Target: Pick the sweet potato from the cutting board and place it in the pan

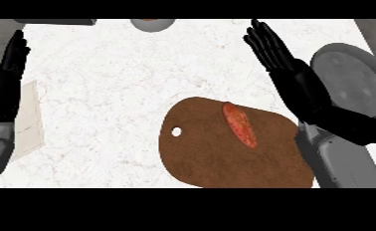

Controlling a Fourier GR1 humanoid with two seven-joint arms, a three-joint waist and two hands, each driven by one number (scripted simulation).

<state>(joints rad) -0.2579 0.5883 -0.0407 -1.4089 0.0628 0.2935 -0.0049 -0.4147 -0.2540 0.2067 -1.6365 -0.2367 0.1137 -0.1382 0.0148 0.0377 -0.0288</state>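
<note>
The brown cutting board (213, 160) lies nearest, at the lower middle of the white marbled desk (110, 65), with a small round hole near its left edge. The sweet potato (239, 124) rests on the board's upper right part. It is a slim orange-red piece whose long axis runs on a slant, the far end pointing up and slightly left, the near end down and to the right.

The right hand (290, 73) shows to the right of the sweet potato and beyond it, apart from it. Its grey forearm (339, 163) comes in past the board's right edge. Its fingers (263, 38) are straight and close together, pointing away and a little left; they hold nothing and touch nothing that shows.

Just behind that hand, at the right edge, the round grey pan (351, 68) sits partly hidden by the wrist.

The left hand (13, 63) rests at the left edge, fingers straight and up, holding nothing. A pale flat slab (29, 120) lies just beside it.

Farthest off, a grey bowl (152, 25) is cut by the top edge.
</note>
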